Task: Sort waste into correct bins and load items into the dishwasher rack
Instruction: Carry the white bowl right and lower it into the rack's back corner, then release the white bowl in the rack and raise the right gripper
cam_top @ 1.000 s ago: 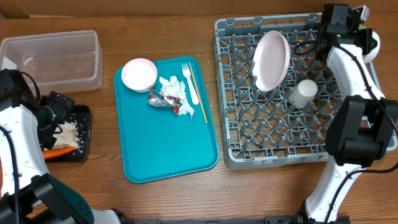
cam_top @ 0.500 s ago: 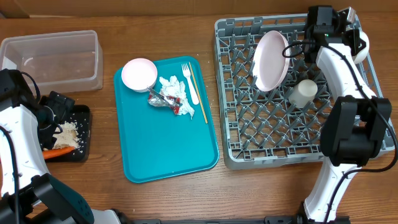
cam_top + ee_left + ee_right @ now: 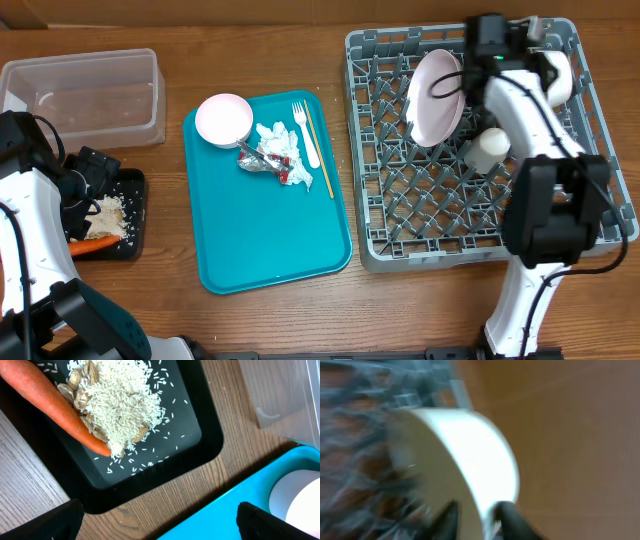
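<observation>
Rice [image 3: 122,405] lies heaped in the black tray [image 3: 200,435] with the carrot [image 3: 55,407] touching its edge, so the food waste seems sorted into that bin. The left gripper [image 3: 157,510] hangs just off the tray's near edge with its fingers spread wide and nothing between them, which reads as a drop completed rather than a grasp. The clear tub [image 3: 85,95] nearby is presumably meant for the dry rubbish: the napkins [image 3: 272,135] and wrapper [image 3: 285,170] sit in a heap on the teal tray [image 3: 270,240], just beside a small bowl [image 3: 223,118], the fork [image 3: 303,125] and the wooden stick [image 3: 320,160]. In the dishwasher rack [image 3: 440,215] the plate [image 3: 436,95] stands on edge among the pegs [image 3: 400,180], as washing wants, and the cup [image 3: 488,150] rests just beside it. The right gripper [image 3: 477,517] is at the rack's far side with a finger on either side of the rim of a second cup [image 3: 465,450]. That wrist view is too smeared to tell whether the fingers pinch the rim or have let go. From its place over the rack, I judge this cup is being set down there.
</observation>
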Available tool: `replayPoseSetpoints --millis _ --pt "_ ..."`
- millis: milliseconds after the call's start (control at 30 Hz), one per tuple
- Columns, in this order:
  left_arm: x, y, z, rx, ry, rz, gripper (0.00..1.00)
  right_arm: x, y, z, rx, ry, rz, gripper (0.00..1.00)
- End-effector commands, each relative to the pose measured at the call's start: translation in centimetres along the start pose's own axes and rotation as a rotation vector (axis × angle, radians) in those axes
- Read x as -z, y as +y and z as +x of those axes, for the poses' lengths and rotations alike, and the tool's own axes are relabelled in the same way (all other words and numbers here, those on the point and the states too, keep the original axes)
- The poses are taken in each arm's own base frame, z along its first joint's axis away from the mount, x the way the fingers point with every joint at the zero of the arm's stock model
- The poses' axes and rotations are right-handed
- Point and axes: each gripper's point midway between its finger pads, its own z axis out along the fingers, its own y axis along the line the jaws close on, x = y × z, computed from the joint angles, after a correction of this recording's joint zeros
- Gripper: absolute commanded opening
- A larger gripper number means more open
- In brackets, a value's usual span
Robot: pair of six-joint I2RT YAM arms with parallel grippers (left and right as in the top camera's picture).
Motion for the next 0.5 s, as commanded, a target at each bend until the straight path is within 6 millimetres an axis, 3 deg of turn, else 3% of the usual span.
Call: replayPoseSetpoints --millis 0,67,167,267,367,467 --pt "0.9 -0.2 -0.6 0.007 -0.03 0.009 1.0 3.7 1.3 -1.8 -0.127 -0.036 -0.238 0.4" --pt "0.9 -0.2 -0.6 0.007 -0.03 0.009 1.0 5.1 1.3 -2.1 -0.172 -0.01 -0.341 0.46" --pt "0.9 -0.2 -0.6 0.007 -0.03 0.009 1.0 7.0 -0.3 -2.8 -0.274 0.041 -0.478 0.47" --pt "0.9 -0.2 -0.6 0.007 -0.03 0.009 1.0 9.5 -3.3 -4.0 -0.35 0.064 -0.633 0.51" --pt "0.9 -0.2 -0.6 0.007 -0.03 0.009 1.0 11.1 -7.6 -4.9 -0.434 0.043 -0.669 0.7" --pt "0.9 -0.2 -0.6 0.007 -0.03 0.009 1.0 13.3 -11.0 -5.6 -0.486 -0.008 -0.709 0.71"
